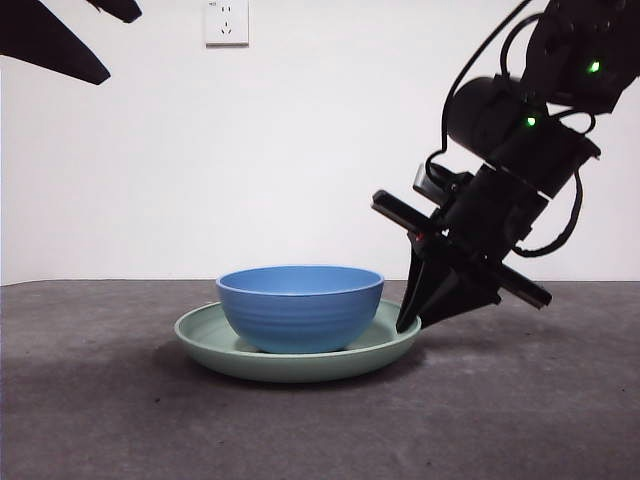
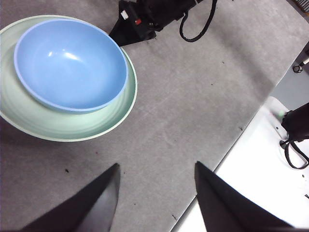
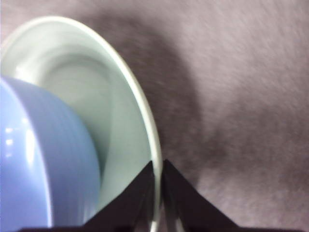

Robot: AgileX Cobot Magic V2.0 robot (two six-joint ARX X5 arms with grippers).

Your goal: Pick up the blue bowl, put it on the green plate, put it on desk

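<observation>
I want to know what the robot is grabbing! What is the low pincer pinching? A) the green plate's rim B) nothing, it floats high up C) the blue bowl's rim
A: the right pincer is closed on the green plate rim, beside the blue bowl.

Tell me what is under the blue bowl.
The blue bowl sits on the green plate, which rests on the desk. The right pincer grips the plate's rim. The plate's centre is covered by the bowl.
</observation>
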